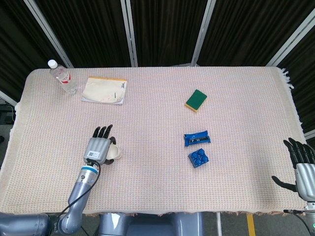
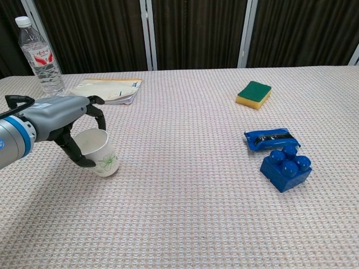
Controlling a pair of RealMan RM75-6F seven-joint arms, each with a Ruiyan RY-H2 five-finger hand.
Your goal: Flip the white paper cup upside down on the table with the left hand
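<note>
The white paper cup [image 2: 104, 157] with a green leaf print stands at the table's front left, mouth up and tipped a little toward my left hand [image 2: 56, 115]. That hand wraps it, with fingers curled over the far rim and the thumb on the near side. From the head view, the left hand [image 1: 98, 147] covers only the cup's left edge, and most of the cup [image 1: 115, 153] shows. My right hand [image 1: 304, 167] hangs off the table's front right corner with fingers spread and nothing in it.
A water bottle [image 2: 39, 53] and a notebook [image 2: 109, 89] lie at the back left. A green sponge [image 2: 254, 93] sits back right of centre. A blue packet [image 2: 270, 138] and a blue toy brick [image 2: 285, 167] lie to the right.
</note>
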